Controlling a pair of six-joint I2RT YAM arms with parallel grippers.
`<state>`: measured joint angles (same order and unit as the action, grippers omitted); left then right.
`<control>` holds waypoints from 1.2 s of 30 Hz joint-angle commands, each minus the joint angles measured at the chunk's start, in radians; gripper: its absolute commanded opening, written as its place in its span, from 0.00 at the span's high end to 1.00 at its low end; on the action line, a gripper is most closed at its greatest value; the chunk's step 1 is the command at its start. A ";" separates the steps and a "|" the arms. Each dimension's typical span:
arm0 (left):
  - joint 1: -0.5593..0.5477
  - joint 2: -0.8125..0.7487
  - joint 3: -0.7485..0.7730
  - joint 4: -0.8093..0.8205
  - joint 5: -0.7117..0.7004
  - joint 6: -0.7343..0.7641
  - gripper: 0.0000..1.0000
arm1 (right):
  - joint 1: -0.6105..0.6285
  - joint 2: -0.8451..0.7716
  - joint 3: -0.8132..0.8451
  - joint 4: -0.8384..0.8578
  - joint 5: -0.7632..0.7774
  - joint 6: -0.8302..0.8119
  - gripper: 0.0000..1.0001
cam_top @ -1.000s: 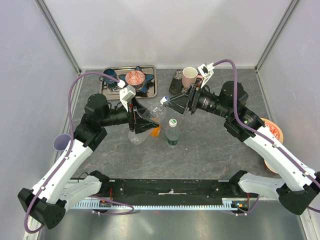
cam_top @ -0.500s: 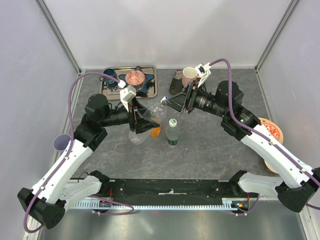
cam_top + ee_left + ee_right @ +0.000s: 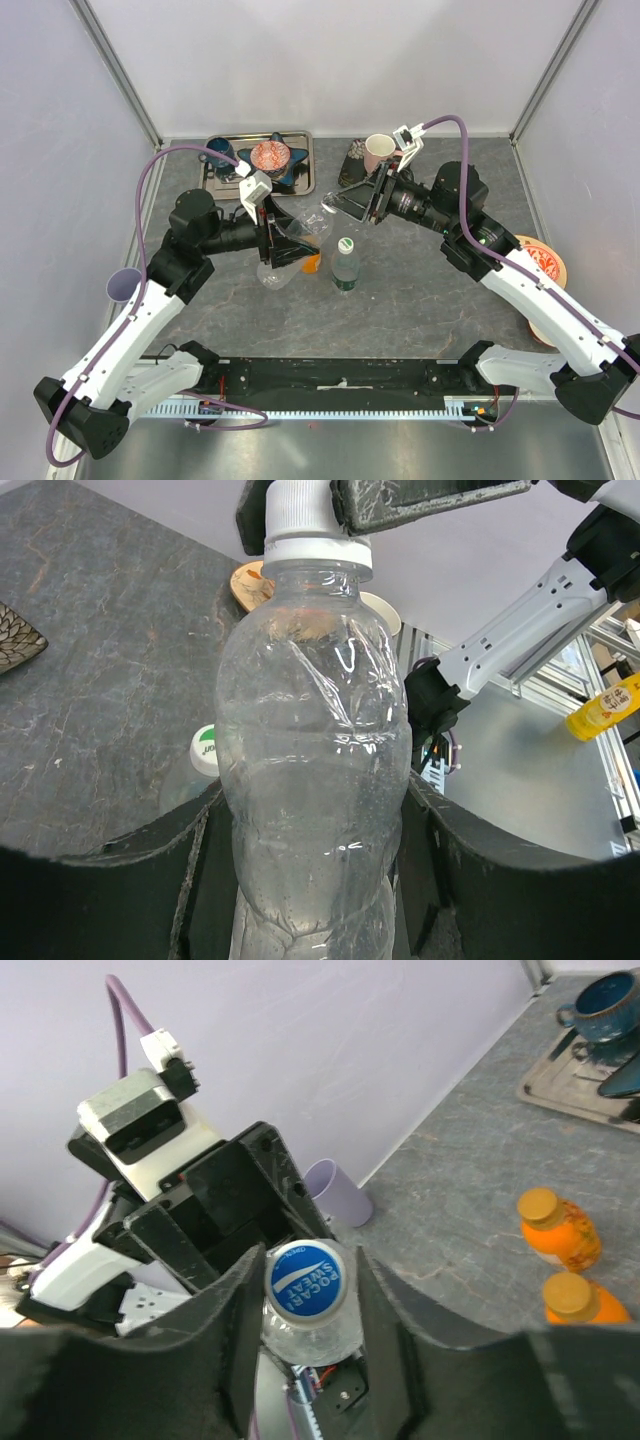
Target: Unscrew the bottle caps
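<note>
Twisting could spin the thin colourless clear plastic bottle (image 3: 310, 740), centre frame, inside the left gripper's (image 3: 310, 830) closed fingers; the right gripper (image 3: 338, 204) clamps its round blue-and-white plastic cap (image 3: 308, 1278).

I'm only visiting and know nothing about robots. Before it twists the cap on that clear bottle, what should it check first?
1. Bottle held firmly: the left gripper is shut on the body of the clear bottle: ok.
2. Cap gripped: the right gripper has a finger on each side of the blue-and-white cap: ok.
3. Cap seated on the neck, not yet off: ok.
4. Grip tight enough not to slip on the cap: cannot tell.
5. The two orange bottles waiting upright with their caps on: ok.
</note>
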<state>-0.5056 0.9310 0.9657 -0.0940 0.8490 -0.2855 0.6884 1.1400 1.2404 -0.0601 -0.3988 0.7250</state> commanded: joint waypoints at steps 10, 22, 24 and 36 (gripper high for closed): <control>-0.005 -0.006 0.010 0.079 -0.019 0.016 0.59 | 0.023 0.015 -0.006 -0.004 -0.080 -0.079 1.00; -0.005 0.160 -0.032 0.996 0.466 -0.720 0.62 | 0.026 -0.020 0.083 -0.151 -0.348 -0.403 1.00; -0.008 0.181 -0.030 1.112 0.484 -0.869 0.62 | 0.028 -0.036 0.082 -0.159 -0.423 -0.464 1.00; -0.025 0.354 -0.016 1.680 0.492 -1.339 0.64 | 0.037 -0.071 0.059 -0.113 -0.696 -0.581 1.00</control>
<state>-0.5304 1.2583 0.9081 1.2434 1.4544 -1.4086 0.7059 1.0634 1.3258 -0.1036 -0.8886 0.2180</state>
